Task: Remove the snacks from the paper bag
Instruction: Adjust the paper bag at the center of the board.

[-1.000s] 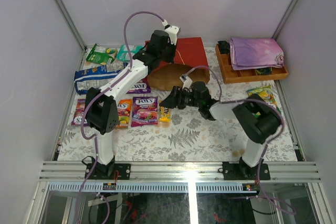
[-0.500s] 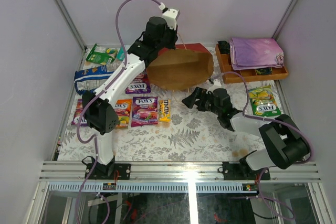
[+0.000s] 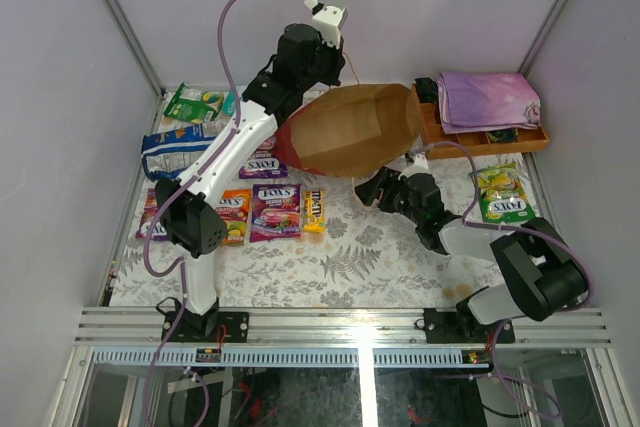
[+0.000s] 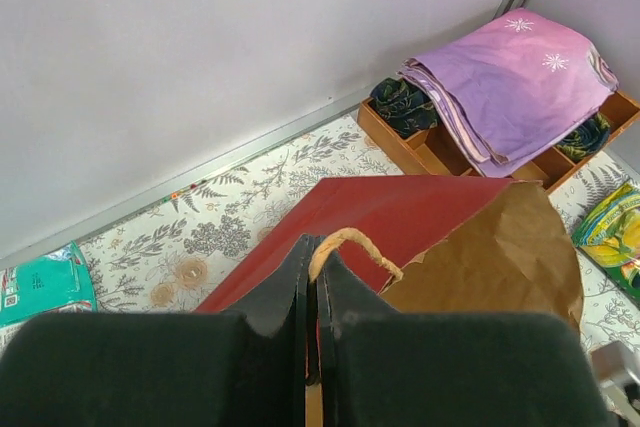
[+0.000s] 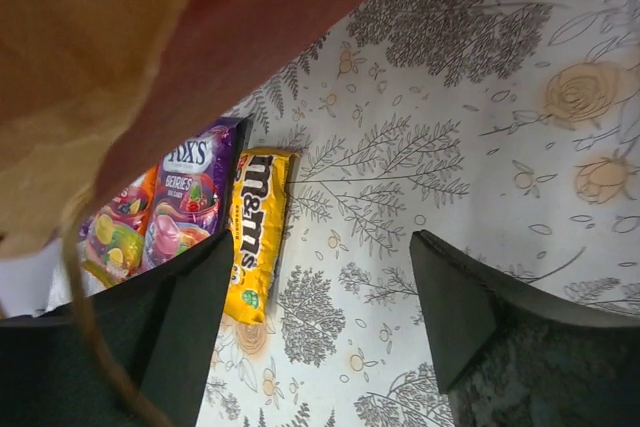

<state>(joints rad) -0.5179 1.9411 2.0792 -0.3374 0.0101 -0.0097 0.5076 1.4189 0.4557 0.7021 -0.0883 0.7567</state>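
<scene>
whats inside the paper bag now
The top view looks into the paper bag, held up by the left gripper: only bare brown lining shows, no packet. Its folded corners are shadowed, so a flat packet there cannot be ruled out.

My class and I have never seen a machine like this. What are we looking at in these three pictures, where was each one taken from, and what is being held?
Two robot arms stand at the near edge of a table, and each ends in a two-finger gripper. The wide picture comes from a fixed camera above and behind the arms. The other two come from cameras on the wrists. The left gripper is shut on the string handle of the paper bag and holds it up. The right gripper is open and empty, low beside the bag. Snacks lie mostly on the table's left side. At the back right, a tray holds a purple cloth.
</scene>
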